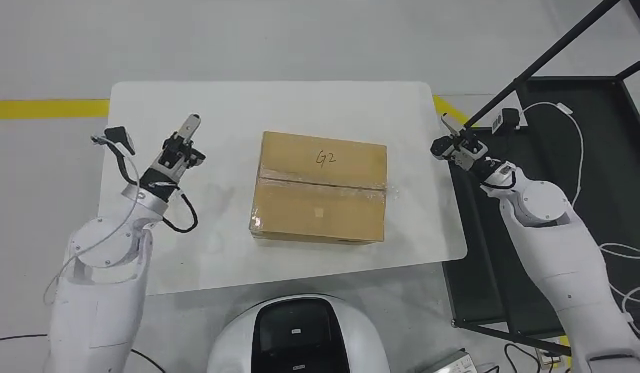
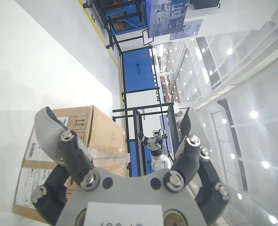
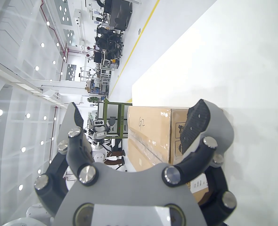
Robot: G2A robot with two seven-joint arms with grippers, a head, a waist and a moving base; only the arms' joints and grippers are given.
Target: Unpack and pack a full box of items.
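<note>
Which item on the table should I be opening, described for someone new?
Start at the white table. In its middle sits a brown cardboard box. It is the one carton there, shut, with clear tape along its top seam and a handwritten mark on one flap.

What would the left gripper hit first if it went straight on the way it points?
Probably nothing: from above, the left gripper points past the cardboard box toward the white table's far edge, over bare tabletop. Its height is unclear.
</note>
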